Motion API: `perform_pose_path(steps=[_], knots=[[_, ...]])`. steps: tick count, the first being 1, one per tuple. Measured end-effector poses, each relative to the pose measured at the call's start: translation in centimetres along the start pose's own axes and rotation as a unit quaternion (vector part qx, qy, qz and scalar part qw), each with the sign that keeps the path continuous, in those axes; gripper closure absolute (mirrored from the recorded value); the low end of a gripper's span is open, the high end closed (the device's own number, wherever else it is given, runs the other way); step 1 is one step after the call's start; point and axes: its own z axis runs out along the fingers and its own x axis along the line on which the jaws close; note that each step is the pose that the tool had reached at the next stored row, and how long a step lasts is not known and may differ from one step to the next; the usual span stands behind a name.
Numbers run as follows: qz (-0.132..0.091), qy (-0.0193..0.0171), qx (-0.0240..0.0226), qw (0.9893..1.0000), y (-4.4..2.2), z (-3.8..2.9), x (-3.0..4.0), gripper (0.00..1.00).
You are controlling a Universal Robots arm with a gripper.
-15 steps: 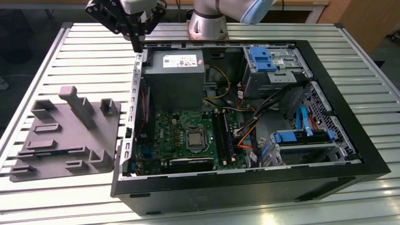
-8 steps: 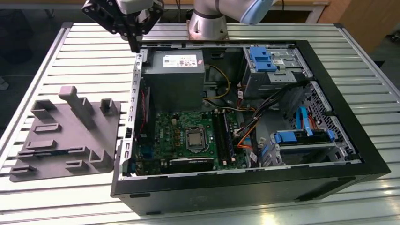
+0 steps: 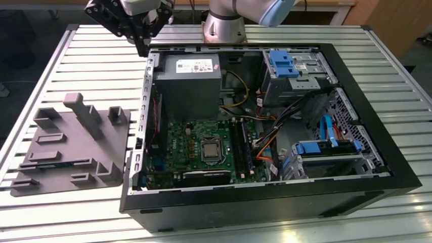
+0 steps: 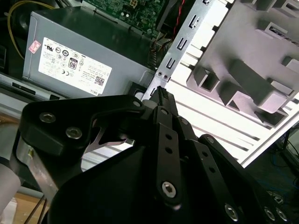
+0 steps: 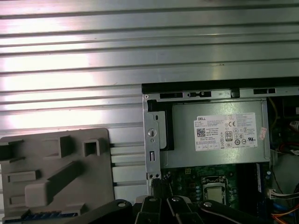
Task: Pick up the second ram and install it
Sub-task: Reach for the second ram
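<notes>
Over the case (image 3: 256, 202) rim, the tool (image 3: 143, 49) hangs closed and empty; the second wrist view shows its fingertips (image 4: 162, 100) meeting.

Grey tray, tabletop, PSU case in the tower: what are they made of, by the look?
The grey tray is probably moulded or printed plastic: matt, uniform grey, chunky raised blocks. The tabletop looks like aluminium profile slats, with a brushed finish and bright streaky glare in the first wrist view. The power supply case looks like sheet metal: dull grey, folded edges, a stuck-on label.
</notes>
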Motion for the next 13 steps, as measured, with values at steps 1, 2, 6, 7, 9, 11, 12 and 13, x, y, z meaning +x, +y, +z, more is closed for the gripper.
perform_pose_path(steps=[1, 2, 6, 7, 9, 11, 12, 13], knots=[[0.0, 0.0, 0.0, 1.0, 0.0, 0.0, 0.05, 0.89], [0.0, 0.0, 0.0, 1.0, -0.01, 0.0, 0.11, 0.89], [0.0, 0.0, 0.0, 1.0, -0.03, -0.01, 0.37, 0.89], [0.0, 0.0, 0.0, 1.0, -0.03, -0.01, 0.43, 0.89], [0.0, 0.0, 0.0, 1.0, -0.04, -0.02, 0.57, 0.89], [0.0, 0.0, 0.0, 1.0, -0.05, -0.02, 0.7, 0.89], [0.0, 0.0, 0.0, 1.0, -0.06, -0.02, 0.76, 0.89], [0.0, 0.0, -0.0001, 1.0, -0.06, -0.02, 0.81, 0.89]])
